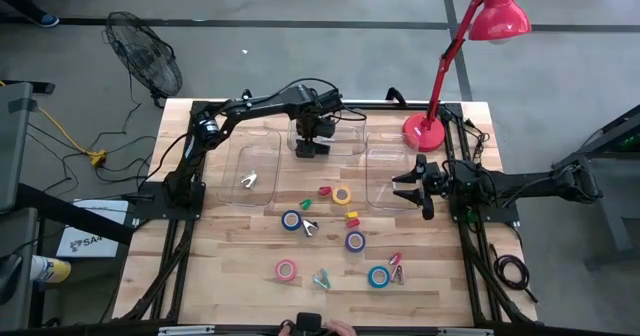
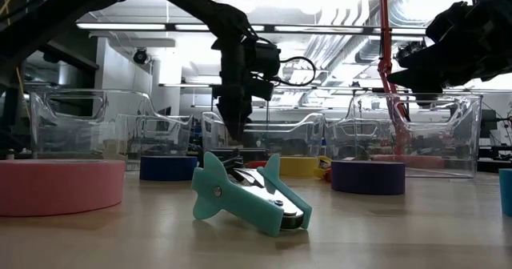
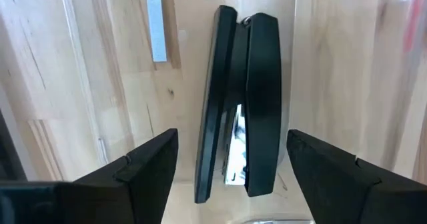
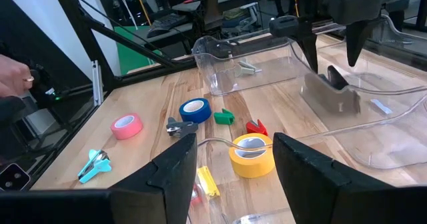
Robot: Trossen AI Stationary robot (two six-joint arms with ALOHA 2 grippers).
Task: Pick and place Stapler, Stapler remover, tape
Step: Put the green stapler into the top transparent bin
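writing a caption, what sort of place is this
Probably a robotics lab or workshop: a wooden table with mounted arms, bare ceiling ducts overhead, a floor fan on concrete.

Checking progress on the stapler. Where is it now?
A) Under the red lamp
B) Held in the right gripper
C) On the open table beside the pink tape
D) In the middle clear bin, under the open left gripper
D: the stapler lies in the middle clear bin, between the fingers of the open left gripper, untouched.
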